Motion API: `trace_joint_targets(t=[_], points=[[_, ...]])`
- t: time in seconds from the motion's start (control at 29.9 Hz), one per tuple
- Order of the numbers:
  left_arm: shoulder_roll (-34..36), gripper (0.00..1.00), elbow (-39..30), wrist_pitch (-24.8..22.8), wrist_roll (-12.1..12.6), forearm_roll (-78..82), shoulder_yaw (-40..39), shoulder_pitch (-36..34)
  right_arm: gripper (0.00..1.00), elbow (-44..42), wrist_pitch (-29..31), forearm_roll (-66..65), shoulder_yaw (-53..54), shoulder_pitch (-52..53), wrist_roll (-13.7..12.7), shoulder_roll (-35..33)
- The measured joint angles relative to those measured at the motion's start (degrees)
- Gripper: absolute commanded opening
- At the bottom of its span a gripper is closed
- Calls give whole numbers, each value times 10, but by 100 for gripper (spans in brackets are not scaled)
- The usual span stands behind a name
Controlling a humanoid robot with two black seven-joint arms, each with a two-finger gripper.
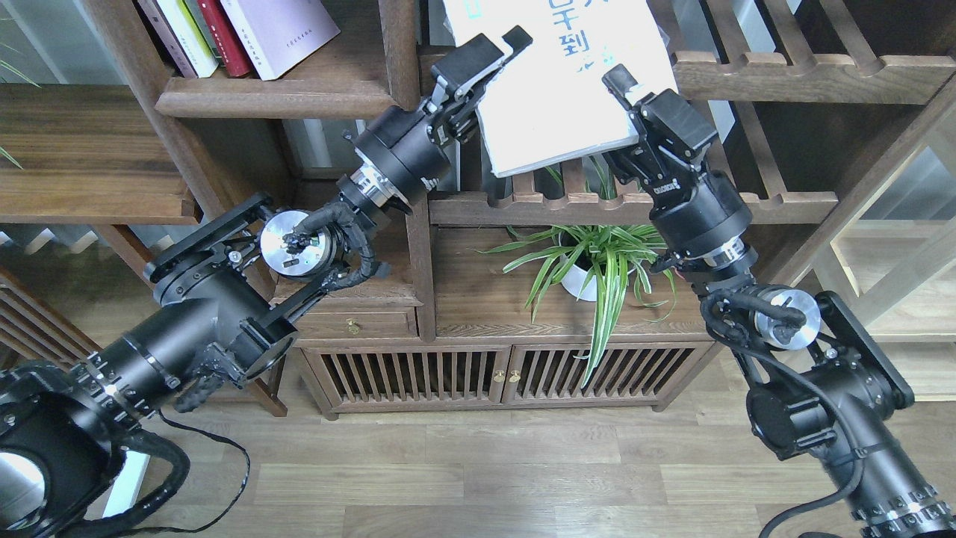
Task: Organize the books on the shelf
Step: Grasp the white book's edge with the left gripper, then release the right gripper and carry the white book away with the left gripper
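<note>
Two of the books, the thin red one [222, 37] and the pale lavender one [280, 30], lean on the dark shelf [284, 97] at upper left with a few others, so by my reckoning only the large white book [556, 82] is left to place; it hangs in the air over the slatted rack [635, 200], well right of that shelf. Both arms reach up and inward; the left gripper [497, 51] has its fingers pinching the book's left edge; the right gripper [624, 86] grips its lower right edge.
</note>
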Motion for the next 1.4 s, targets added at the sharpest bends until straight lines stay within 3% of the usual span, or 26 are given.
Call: trace_joint_targets(t=[0.2,0.43,0.77,1.4], points=[[0,0,-1,0,-2,0,0,1,44,0,0,-2,7,1,2,-3],[0,0,4,0,-7,4,1,3,64,-1,0,-33,30,-1,4,-4],[0,0,4,0,-9,13,0,13,74,-10,0,-61,75,-12,4,-20],[0,0,-70,0,-1,141,-7,34,80,-73,0,-63,141,-22,4,-67]])
